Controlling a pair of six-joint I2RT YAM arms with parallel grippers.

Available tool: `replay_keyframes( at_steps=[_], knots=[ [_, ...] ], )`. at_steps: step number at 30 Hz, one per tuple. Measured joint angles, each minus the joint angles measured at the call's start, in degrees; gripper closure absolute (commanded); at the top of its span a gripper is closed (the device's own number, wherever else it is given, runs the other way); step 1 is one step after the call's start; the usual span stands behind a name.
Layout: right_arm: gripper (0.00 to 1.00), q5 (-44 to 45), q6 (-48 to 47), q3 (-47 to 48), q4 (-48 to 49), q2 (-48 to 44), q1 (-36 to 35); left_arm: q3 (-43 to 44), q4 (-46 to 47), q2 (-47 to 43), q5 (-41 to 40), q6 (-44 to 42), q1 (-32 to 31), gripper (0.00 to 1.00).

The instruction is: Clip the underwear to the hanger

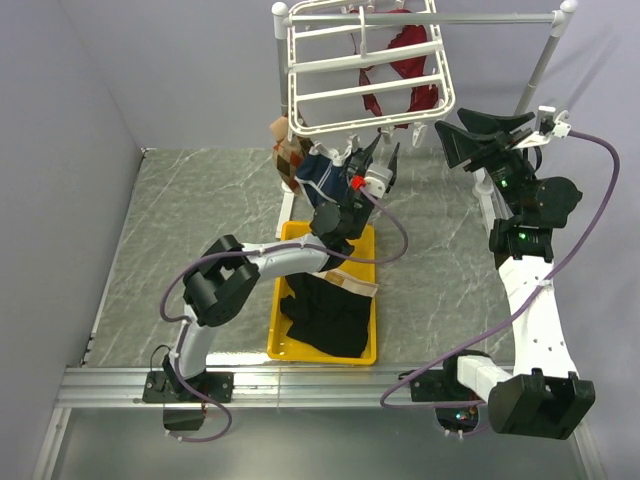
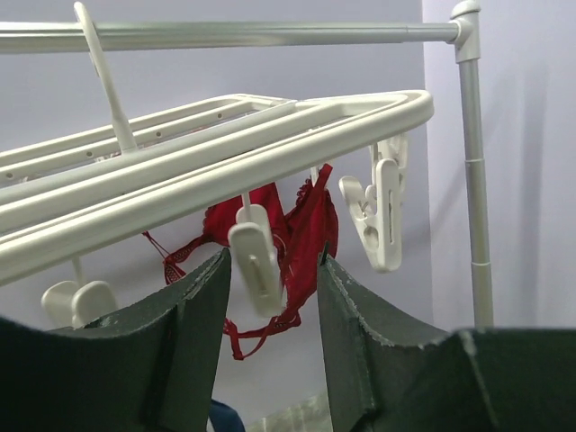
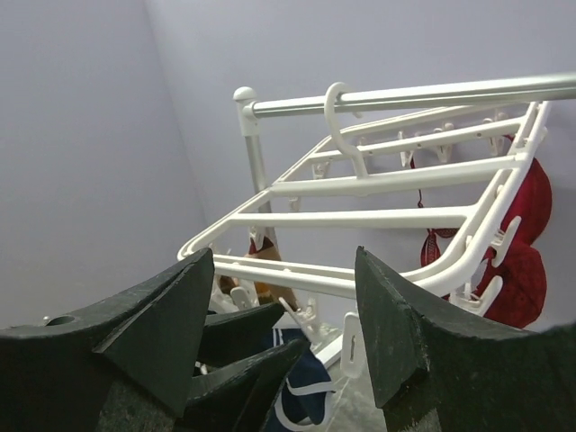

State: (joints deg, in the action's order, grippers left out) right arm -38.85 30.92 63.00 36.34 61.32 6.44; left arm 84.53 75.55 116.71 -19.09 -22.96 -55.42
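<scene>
**Black boxer-briefs heaped in a yellow tray, both grippers up at the rack**

Soft black cloth, the underwear (image 1: pixel 325 315) lies crumpled in a shallow yellow plastic tray (image 1: pixel 293 233) on the grey marbled tabletop (image 1: pixel 200 220). Its tan waistband is folded over at the far end, beneath the left arm. It touches neither gripper and is well below the hanger (image 2: pixel 270 162), a white plastic frame of smooth parallel bars hooked over the pole stand (image 2: pixel 472 180).

Small white clips (image 2: pixel 382 216) dangle under the hanger's bars. A red lacy garment (image 2: pixel 310 225) and a navy pair with white trim (image 1: pixel 320 175) hang from it.

The left gripper (image 2: pixel 274 255) is raised just under the hanger's edge, its dark, rough-edged fingers partly open and holding nothing. One clip hangs in line with the gap. The right gripper (image 3: pixel 283 256) is spread wide and empty, near the hanger's other side.
</scene>
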Motion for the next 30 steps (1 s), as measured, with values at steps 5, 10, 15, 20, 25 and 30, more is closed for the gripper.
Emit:
replay_keyframes(
  at_steps=[5, 10, 15, 20, 25, 30],
  knots=[
    [0.29, -0.1, 1.4, 0.0, 0.1, 0.0, 1.0, 5.5, 0.0, 4.0, -1.5, 0.2, 0.5, 0.53],
    [0.28, -0.3, 2.5, 0.0, 0.1, 0.0, 1.2, 9.4, 0.1, 7.0, -2.3, 0.2, 1.3, 0.54],
    [0.28, -0.6, 3.0, 0.0, 0.2, 0.0, 1.2, 9.6, -0.1, 8.0, -2.3, 0.2, 2.2, 0.59],
    [0.31, -1.4, 4.2, 0.0, 1.0, 0.7, 1.2, 9.6, 0.0, 8.0, -2.3, 0.3, 2.5, 0.62],
    [0.35, -3.2, 5.8, 0.0, 1.9, 1.6, 1.2, 9.7, 0.0, 8.0, -2.3, 0.6, 2.5, 0.76],
    [0.46, -6.3, 8.0, 0.0, 2.8, 1.9, 0.9, 8.8, 0.2, 7.8, -1.6, 1.5, 2.6, 0.82]
  ],
)
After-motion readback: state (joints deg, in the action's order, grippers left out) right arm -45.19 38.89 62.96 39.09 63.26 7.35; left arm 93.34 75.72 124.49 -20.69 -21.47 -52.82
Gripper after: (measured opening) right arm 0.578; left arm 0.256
